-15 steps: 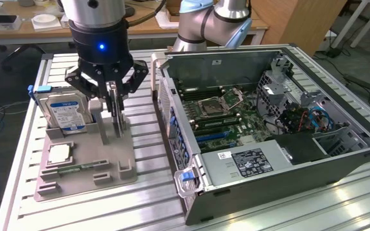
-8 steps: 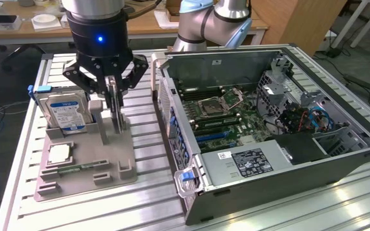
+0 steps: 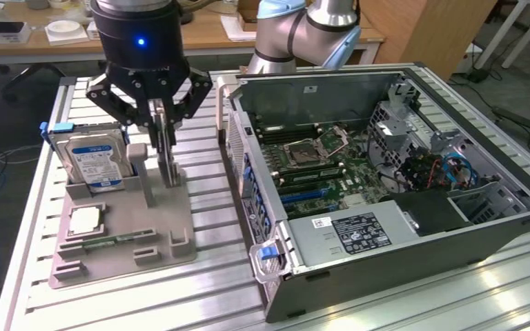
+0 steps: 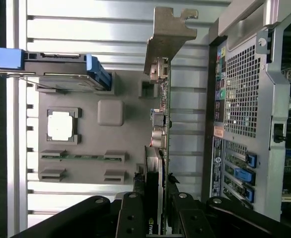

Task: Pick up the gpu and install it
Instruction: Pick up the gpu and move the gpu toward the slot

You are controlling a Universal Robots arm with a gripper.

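Shining bright and even from overhead, glaring white off the tabletop (image 3: pixel 499 279) slats, washing them out in the wrist view, leaving the pincer (image 4: pixel 159 198) nearly silhouetted up close

I see the gpu (image 4: pixel 164 99) ending in a dull, silvery metal bracket. The computer case (image 3: pixel 385 276) is dark painted sheet metal, perforated at the back. Beside the case, the holder tray (image 3: pixel 118 255) looks matt grey plastic, on a ribbed, satin aluminium table (image 3: pixel 201 303).
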